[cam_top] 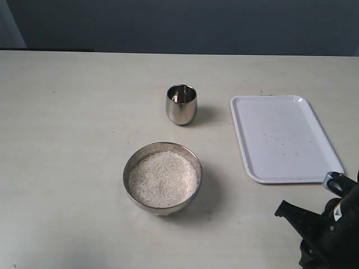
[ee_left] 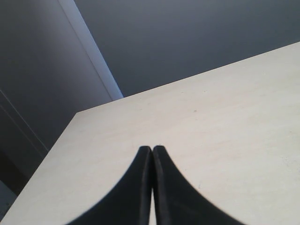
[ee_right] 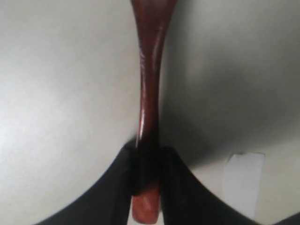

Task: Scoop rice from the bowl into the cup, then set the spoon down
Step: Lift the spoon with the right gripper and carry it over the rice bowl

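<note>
Right gripper (ee_right: 146, 157): jaws pinch spoon (ee_right: 149, 84) near handle end, long axis straight ahead of jaws. Arm sits at near-right worktop (cam_top: 67, 140) corner. Bowl (cam_top: 125, 171) with rice (cam_top: 162, 179) lies left of it, cup (cam_top: 181, 105) farther. Left gripper (ee_left: 151, 153): jaws pressed together
</note>
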You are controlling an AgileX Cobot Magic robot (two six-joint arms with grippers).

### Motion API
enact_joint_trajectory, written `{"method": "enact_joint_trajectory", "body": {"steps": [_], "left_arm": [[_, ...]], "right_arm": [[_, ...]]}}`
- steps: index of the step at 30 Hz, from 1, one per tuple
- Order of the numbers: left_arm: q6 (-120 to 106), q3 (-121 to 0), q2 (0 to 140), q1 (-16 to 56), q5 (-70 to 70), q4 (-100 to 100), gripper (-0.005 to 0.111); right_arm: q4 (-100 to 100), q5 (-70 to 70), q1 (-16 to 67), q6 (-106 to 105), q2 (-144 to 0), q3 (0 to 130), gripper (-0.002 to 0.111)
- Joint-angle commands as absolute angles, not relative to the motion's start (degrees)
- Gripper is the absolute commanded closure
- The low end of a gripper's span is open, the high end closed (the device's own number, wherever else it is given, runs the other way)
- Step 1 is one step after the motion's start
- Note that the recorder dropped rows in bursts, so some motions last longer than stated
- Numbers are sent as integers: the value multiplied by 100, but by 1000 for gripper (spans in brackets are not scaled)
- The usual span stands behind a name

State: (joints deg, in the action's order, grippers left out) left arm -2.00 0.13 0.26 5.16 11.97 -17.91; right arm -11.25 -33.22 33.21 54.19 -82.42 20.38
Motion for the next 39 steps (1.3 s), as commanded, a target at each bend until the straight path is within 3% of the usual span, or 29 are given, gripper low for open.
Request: {"method": "enact_joint_trajectory", "body": {"steps": [1, 7, 15, 20, 29, 32, 39], "left_arm": [[-163, 0, 0, 526, 1171, -1788, 106], [-163, 0, 0, 526, 1171, -1788, 106], [-163, 0, 0, 526, 1171, -1788, 106], [-163, 0, 0, 526, 1171, -1788, 106], [-163, 0, 0, 526, 1171, -1788, 106], [-163, 0, 0, 526, 1171, -1788, 106], [-163, 0, 0, 526, 1157, -1760, 106]], "right_arm": [[-906, -3579, 3322, 5403, -8286, 2025, 109], [142, -4647, 3322, 5424, -7928, 2325, 109], [1924, -6928, 3322, 4459, -7350, 3746, 109], [2198, -6996, 3322, 1515, -7418, 5078, 109], [3598, -6996, 3372, -256, -8525, 5801, 109], [4518, -6996, 3753, -887, -8592, 5899, 109], [4340, -6996, 4828, -1247, -8820, 6193, 109]]}}
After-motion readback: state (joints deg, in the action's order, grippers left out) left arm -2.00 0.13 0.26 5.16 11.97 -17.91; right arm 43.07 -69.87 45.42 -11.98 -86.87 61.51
